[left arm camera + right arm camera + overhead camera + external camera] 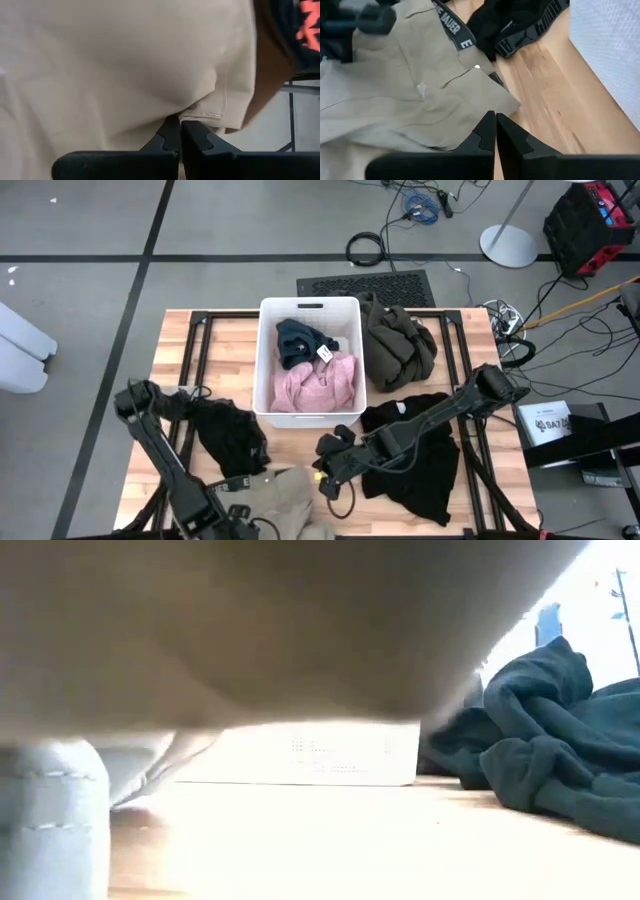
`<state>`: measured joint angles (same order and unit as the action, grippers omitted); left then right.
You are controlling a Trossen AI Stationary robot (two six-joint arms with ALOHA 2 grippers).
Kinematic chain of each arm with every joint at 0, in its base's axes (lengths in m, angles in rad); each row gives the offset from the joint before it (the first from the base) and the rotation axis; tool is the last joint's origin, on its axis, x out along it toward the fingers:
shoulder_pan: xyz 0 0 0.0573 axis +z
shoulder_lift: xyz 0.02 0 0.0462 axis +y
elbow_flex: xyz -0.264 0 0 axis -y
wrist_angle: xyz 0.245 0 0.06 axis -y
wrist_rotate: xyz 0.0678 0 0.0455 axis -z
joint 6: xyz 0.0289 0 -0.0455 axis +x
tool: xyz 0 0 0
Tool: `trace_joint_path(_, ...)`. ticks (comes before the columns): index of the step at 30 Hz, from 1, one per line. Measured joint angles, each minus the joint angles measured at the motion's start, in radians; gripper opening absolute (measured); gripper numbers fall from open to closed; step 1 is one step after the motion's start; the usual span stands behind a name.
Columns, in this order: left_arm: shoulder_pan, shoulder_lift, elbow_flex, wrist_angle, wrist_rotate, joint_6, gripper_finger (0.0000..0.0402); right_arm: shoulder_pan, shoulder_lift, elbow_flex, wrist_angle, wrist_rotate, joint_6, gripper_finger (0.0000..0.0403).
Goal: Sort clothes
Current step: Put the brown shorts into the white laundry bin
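A tan garment (285, 498) lies at the table's near edge and fills the top of the low view (260, 630). My left gripper (240, 515) (180, 125) is shut at its left part. My right gripper (328, 478) (495, 120) is shut above its right edge. A white bin (268, 360) at the far middle holds a pink garment (315, 385) and a dark teal one (298, 338). An olive-brown garment (395, 345) lies heaped to the right of the bin. Black garments lie at the left (235, 435) and at the right (420, 460). My left gripper pinches the tan garment between its two fingers at a stitched hem (207, 114); creases run in toward the fingertips. The fingers slant down at it. The cloth stands close in front of the wrist and hides how it lies. My right gripper has its shut fingertips above the tan garment's edge (470, 131), near a loose corner (512, 104). The fingers slant down from the table's right side. The cloth beyond them lies slack on the wood.
A black waistband with white lettering (532, 30) lies between the tan garment and the bin wall (610, 55). Bare wood (545, 100) shows between them. In the low view a dark garment (560, 740) is heaped at the right.
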<state>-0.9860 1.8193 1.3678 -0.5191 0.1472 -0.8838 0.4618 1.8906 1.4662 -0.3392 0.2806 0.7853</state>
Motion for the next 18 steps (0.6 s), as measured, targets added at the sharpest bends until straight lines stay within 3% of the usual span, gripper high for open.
trace_joint_path(5, -0.017, 0.062, 0.000, 0.007, -0.009, -0.038, 0.0000, 0.003, 0.055, 0.000, 0.068, -0.033, -0.027, 0.0041)
trace_joint_path(12, -0.020, 0.072, 0.000, 0.015, -0.073, -0.052, 0.0000, 0.013, 0.126, 0.000, 0.310, -0.173, -0.067, 0.0136)
trace_joint_path(18, -0.019, 0.063, 0.000, 0.023, -0.097, -0.052, 0.0000, 0.044, 0.164, 0.000, 0.378, -0.208, -0.035, 0.0208)
